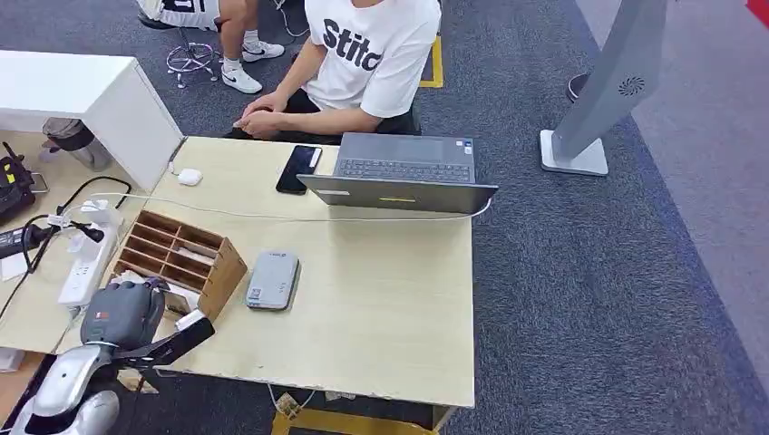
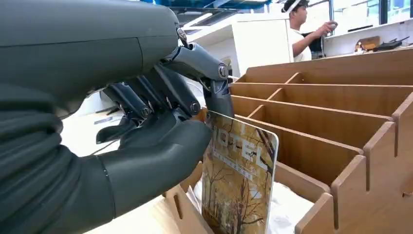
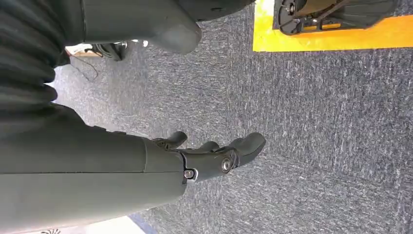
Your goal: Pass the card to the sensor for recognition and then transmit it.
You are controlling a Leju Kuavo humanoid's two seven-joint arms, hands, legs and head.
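Observation:
A card (image 2: pixel 238 180) printed with yellow autumn trees and the word HOTEL stands upright in the nearest slot of the wooden slotted organizer (image 2: pixel 341 126). My left hand (image 2: pixel 160 141) pinches its top corner, thumb on the printed face and a finger behind the edge. In the head view my left hand (image 1: pixel 122 313) sits at the organizer's (image 1: pixel 177 256) near end and hides the card. The grey sensor box (image 1: pixel 272 279) lies flat on the table just right of the organizer. My right hand (image 3: pixel 214 158) hangs over the carpet with loosely spread fingers, holding nothing.
An open laptop (image 1: pixel 403 172) and a black phone (image 1: pixel 298 169) lie at the table's far side, in front of a seated person (image 1: pixel 363 54). A power strip (image 1: pixel 86 263) and cables lie left of the organizer. A grey stand (image 1: pixel 598 100) rises from the carpet on the right.

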